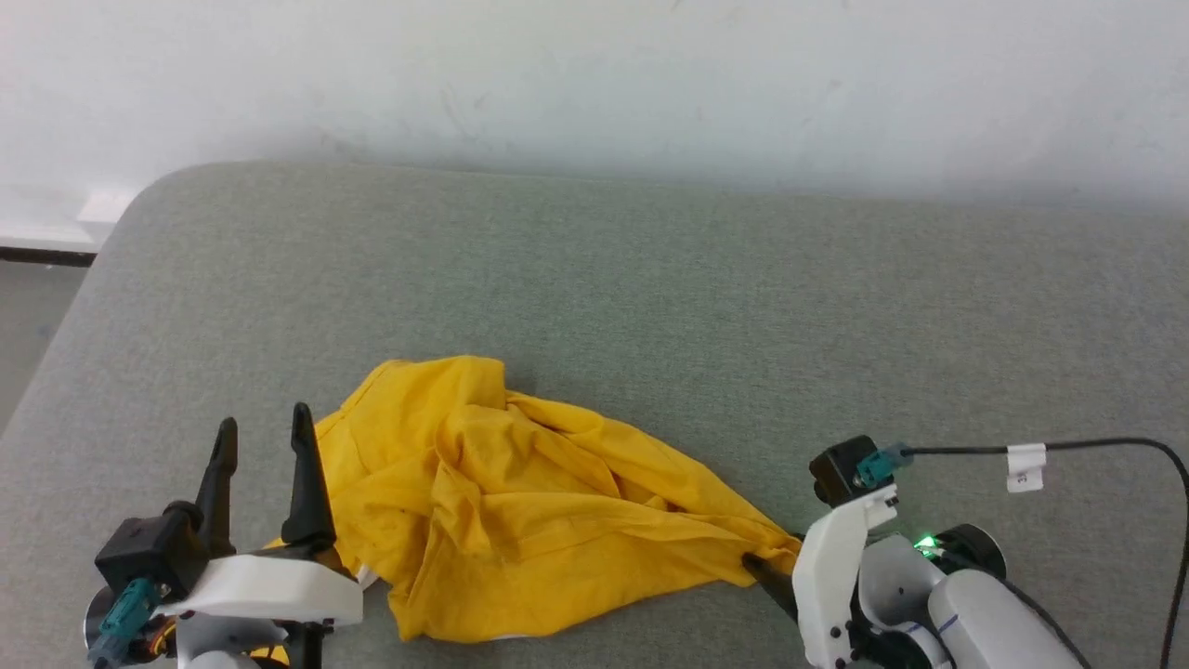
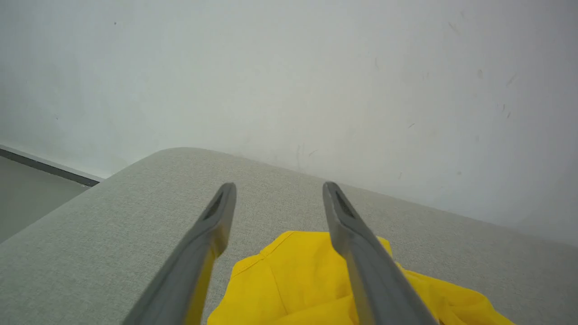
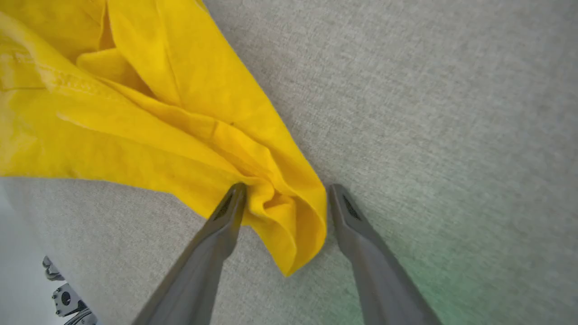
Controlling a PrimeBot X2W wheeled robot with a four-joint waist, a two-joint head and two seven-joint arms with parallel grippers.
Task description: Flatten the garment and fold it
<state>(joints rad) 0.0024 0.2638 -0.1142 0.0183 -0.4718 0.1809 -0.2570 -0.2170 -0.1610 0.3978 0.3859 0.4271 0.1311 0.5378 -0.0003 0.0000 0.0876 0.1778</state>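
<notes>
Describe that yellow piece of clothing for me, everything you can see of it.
The yellow garment looks like thin cotton, with stitched seams and small dark specks. It lies crumpled on the grey fabric surface, tapering to a bunched tip on the robot's right. The right gripper's open fingers straddle that tip, one touching the cloth. The open left gripper stands at its left edge.

The left end effector [image 1: 263,418] points forward, jaws apart; the right end effector [image 3: 287,189], likewise apart, seemingly angles downward.
</notes>
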